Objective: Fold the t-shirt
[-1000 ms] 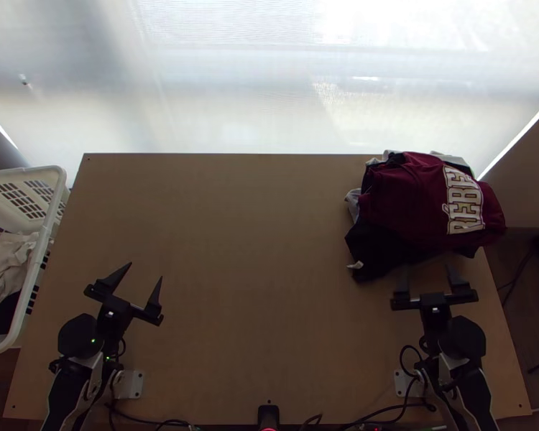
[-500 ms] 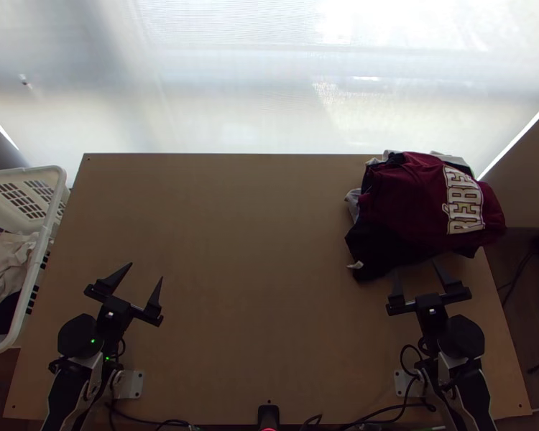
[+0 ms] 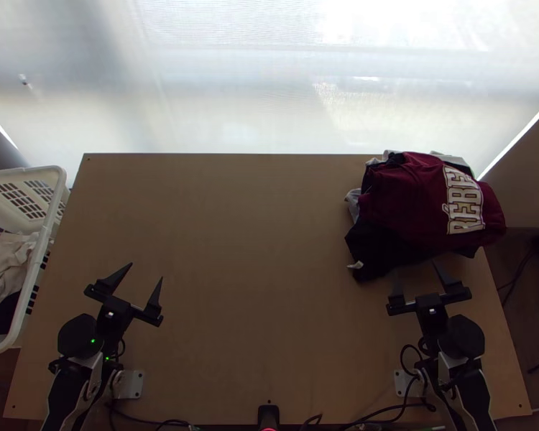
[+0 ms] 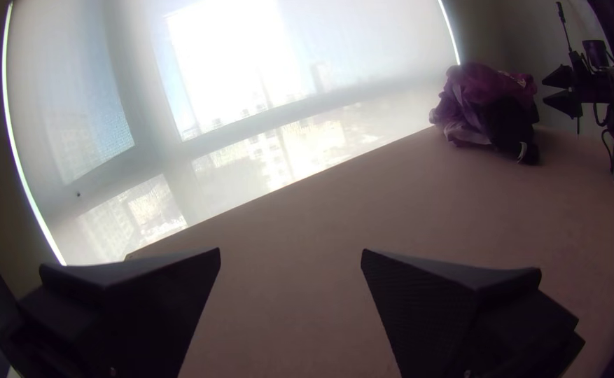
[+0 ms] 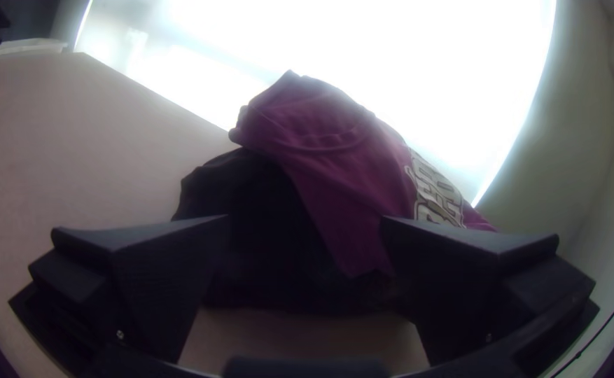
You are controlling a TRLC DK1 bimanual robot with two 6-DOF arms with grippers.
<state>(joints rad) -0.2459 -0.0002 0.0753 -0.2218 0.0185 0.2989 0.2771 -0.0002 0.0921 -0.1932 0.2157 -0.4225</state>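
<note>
At the far right of the table (image 3: 255,237) lay one maroon shirt (image 3: 409,194), rumpled, topping a pile (image 3: 374,251), presumably stacked there to reserve folding width. Right gripper (image 3: 416,268): was spread, pinching nothing, stationed by the pile's near edge, apparently for a first grasp. Left gripper (image 3: 146,271): was likewise spread and unladen, well apart from the pile. Right edge: seemed overhung by the pile. Wood between pile and basket (image 3: 36,273): looked ample for spreading.

Black joints, silver-grey links, cables.
</note>
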